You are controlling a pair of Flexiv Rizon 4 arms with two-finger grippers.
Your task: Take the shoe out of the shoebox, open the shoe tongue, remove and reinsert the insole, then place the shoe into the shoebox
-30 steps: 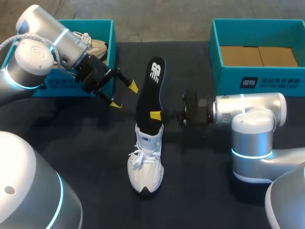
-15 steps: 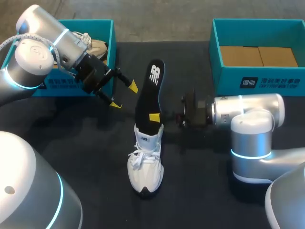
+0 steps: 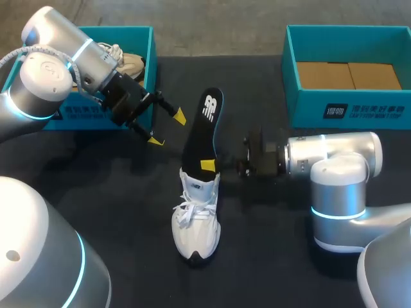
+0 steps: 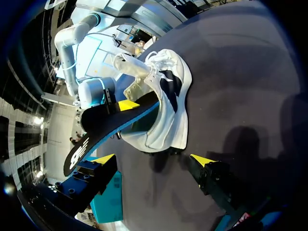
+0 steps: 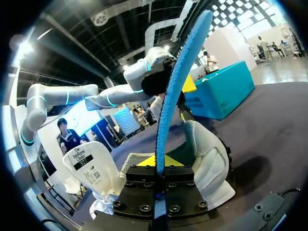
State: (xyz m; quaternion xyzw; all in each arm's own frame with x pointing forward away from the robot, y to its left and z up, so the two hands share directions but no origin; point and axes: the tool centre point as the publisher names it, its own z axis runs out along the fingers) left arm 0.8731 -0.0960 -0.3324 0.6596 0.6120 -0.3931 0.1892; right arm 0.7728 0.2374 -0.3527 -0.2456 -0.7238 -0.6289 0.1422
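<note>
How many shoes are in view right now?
2. A white shoe stands on the table, insole sticking out of it; a beige shoe lies in the left shoebox, partly hidden behind the left arm.

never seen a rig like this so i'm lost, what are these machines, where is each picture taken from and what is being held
These are two robot arms at a black table. One picture looks down from above; the two round ones come from a camera on each wrist. On the table are a white lace-up sneaker and two teal cardboard shoeboxes. The left shoebox holds a beige shoe; the right shoebox shows its brown floor. The right gripper pinches a black insole with a blue underside, upright, its lower end at the sneaker's opening. The left gripper is open and holds nothing.
</note>
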